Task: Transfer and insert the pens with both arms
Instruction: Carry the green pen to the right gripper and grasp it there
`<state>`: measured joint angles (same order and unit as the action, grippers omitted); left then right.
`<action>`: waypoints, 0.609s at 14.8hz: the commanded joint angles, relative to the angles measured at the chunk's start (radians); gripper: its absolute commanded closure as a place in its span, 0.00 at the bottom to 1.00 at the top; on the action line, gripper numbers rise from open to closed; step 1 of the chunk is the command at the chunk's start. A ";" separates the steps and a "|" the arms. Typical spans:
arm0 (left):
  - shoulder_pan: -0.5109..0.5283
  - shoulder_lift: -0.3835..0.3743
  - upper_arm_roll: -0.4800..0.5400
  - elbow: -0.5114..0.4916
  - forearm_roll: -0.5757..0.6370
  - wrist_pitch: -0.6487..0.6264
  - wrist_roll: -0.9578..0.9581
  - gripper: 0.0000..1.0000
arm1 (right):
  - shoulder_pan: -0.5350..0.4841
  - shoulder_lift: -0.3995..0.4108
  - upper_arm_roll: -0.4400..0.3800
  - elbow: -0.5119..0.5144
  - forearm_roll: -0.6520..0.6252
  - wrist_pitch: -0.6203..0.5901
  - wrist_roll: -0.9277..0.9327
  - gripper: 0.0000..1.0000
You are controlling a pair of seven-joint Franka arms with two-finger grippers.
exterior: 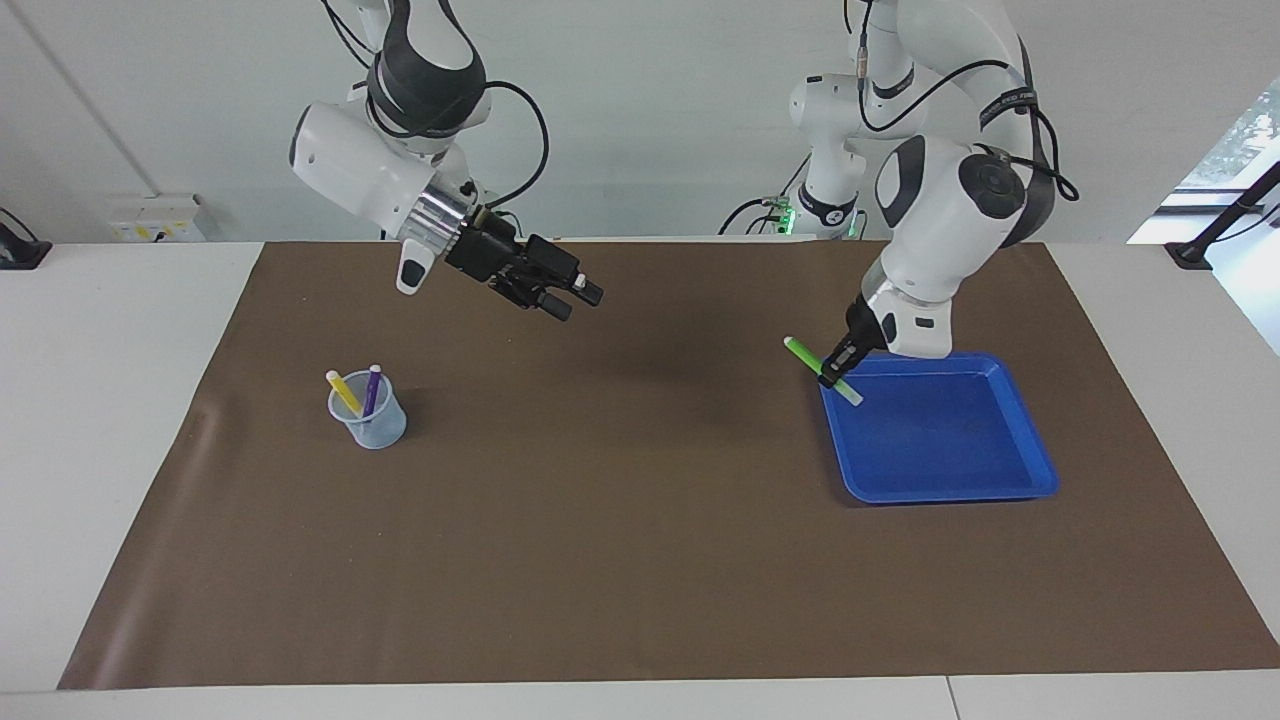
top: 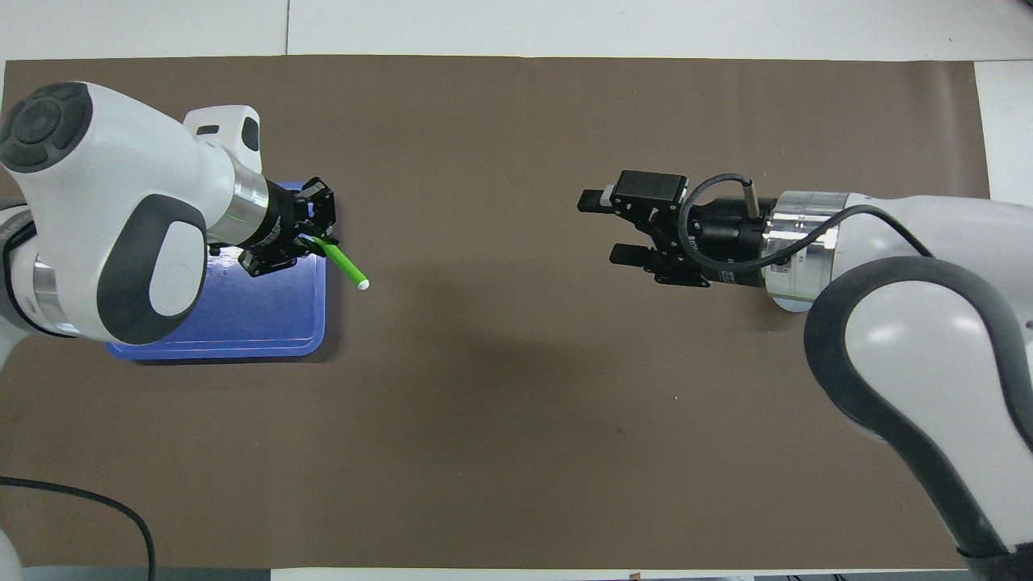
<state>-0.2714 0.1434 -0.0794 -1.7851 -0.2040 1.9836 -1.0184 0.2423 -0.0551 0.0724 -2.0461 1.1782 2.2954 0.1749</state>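
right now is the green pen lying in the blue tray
No, the left gripper holds the green pen up over the corner of the blue tray.

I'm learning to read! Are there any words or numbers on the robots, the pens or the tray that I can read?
Left arm: pale lettering on a black band, too small to read.
Right gripper: faint marks on its black body, too blurred to read.
Green pen, held by the left gripper: none visible.
Blue tray, cup with the yellow pen and purple pen: none visible.
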 commanded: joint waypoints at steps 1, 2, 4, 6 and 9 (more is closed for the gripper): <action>-0.099 0.024 0.015 0.041 -0.064 0.064 -0.170 1.00 | 0.034 -0.008 0.000 -0.075 0.115 0.073 -0.133 0.00; -0.118 0.024 0.015 0.041 -0.090 0.099 -0.225 1.00 | 0.034 -0.008 0.000 -0.092 0.132 0.073 -0.176 0.00; -0.179 0.034 0.015 0.044 -0.118 0.182 -0.320 1.00 | 0.038 -0.009 0.000 -0.109 0.179 0.084 -0.209 0.00; -0.212 0.038 0.013 0.046 -0.118 0.243 -0.426 1.00 | 0.072 -0.009 0.000 -0.109 0.186 0.116 -0.209 0.00; -0.276 0.039 0.015 0.036 -0.118 0.306 -0.525 1.00 | 0.077 -0.011 0.000 -0.118 0.187 0.130 -0.210 0.00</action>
<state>-0.5039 0.1689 -0.0802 -1.7628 -0.3044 2.2564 -1.4876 0.3127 -0.0516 0.0733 -2.1444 1.3353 2.4066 -0.0086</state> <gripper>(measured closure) 0.833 0.000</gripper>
